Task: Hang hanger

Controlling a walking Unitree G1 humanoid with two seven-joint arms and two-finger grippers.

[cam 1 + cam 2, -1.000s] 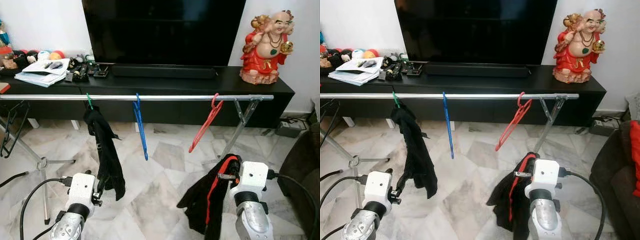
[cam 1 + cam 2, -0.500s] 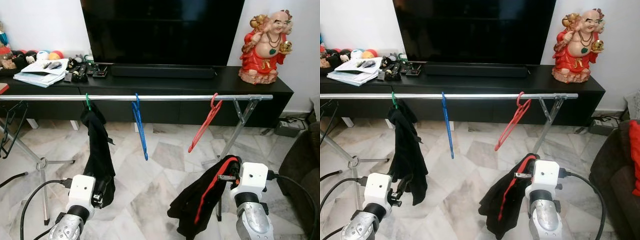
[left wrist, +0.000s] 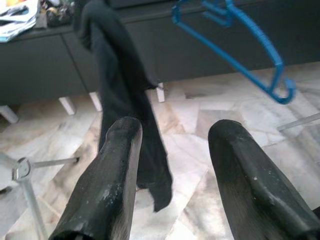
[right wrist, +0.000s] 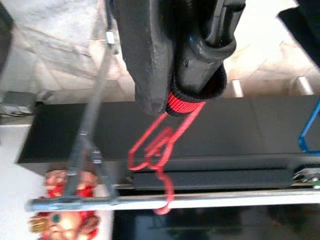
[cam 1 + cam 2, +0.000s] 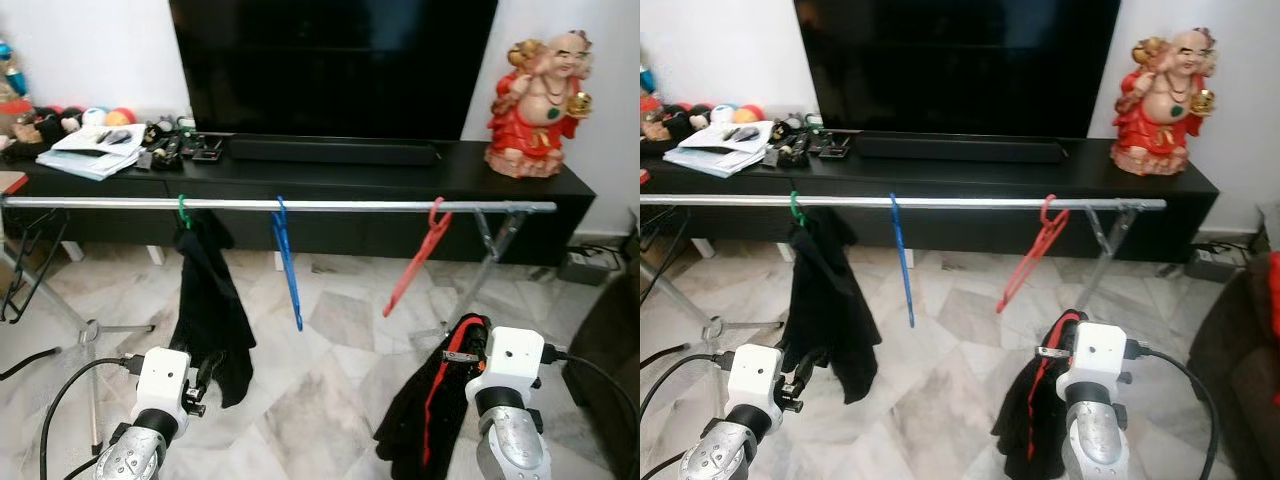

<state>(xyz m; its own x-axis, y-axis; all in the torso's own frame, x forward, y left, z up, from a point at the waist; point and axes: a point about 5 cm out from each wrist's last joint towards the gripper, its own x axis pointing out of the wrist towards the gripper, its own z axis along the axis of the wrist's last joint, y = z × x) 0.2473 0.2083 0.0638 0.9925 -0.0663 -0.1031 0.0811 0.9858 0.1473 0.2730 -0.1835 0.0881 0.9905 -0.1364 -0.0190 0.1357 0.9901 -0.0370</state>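
Right tool [image 4: 192, 75] is pinched on a black garment [image 5: 415, 425] with red trim, held low, likely so it can be lifted toward the rail [image 5: 330, 206]. That garment hangs from the tool, well below and in front of the rail, near an empty red hanger [image 5: 418, 262]. Left tool [image 3: 172, 150] is spread, gripping nothing, facing a hung black garment [image 5: 208, 310] and a blue hanger [image 5: 288, 265].

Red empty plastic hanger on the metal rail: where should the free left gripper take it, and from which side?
Grip the red empty plastic hanger on its long slanted arm, partway below the hook, coming from the front, the robot's side. That arm hangs bare and tilted below the metal rail, while the hook sits tight on it. The left gripper is open.
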